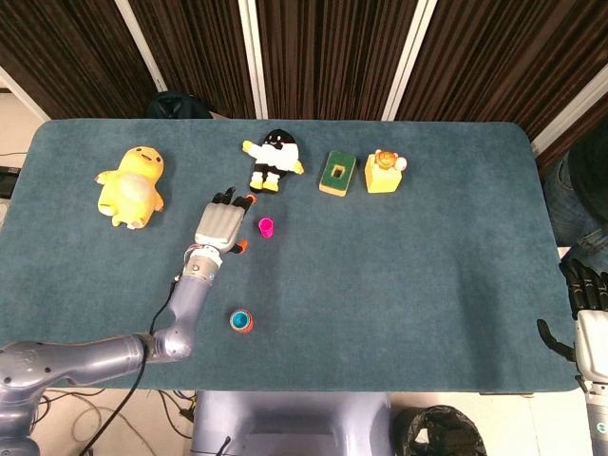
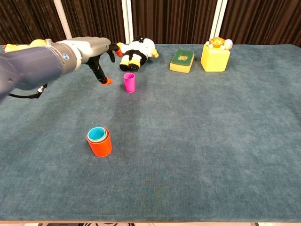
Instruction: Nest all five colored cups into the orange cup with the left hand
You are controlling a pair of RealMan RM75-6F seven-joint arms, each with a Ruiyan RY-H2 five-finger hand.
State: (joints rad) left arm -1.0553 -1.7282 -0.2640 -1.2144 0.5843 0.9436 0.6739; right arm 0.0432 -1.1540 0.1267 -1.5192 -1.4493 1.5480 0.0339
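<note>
Dark brown curtains with pale vertical strips hang behind a table covered in blue-green felt cloth (image 1: 408, 285). Taking the small magenta plastic cup (image 1: 266, 227) as the landmark: it stands upright and alone on the cloth, its mouth open. The left hand (image 1: 220, 224), silver-backed with black fingers and orange fingertips (image 2: 107, 81), hovers just beside that cup on its left side, fingers spread apart and holding nothing; no contact with the cup shows in either view. Well nearer the robot than the magenta cup stands the orange plastic cup (image 2: 100, 143), upright, with a light blue cup (image 2: 96, 134) nested inside it; other rims inside are too small to tell apart. Just beyond the magenta cup lies a black-and-white plush penguin toy (image 1: 273, 161). Further along the far side from it sit a green-and-yellow sponge block (image 1: 337, 174) and a yellow box-shaped toy with an orange figure on top (image 1: 383, 172). Far off on the other side lies a yellow plush duck (image 1: 132, 186). No writing or labels can be read. The right hand (image 1: 584, 291), black-fingered, hangs off the table's edge, well away; I cannot tell whether its fingers are curled or spread.
</note>
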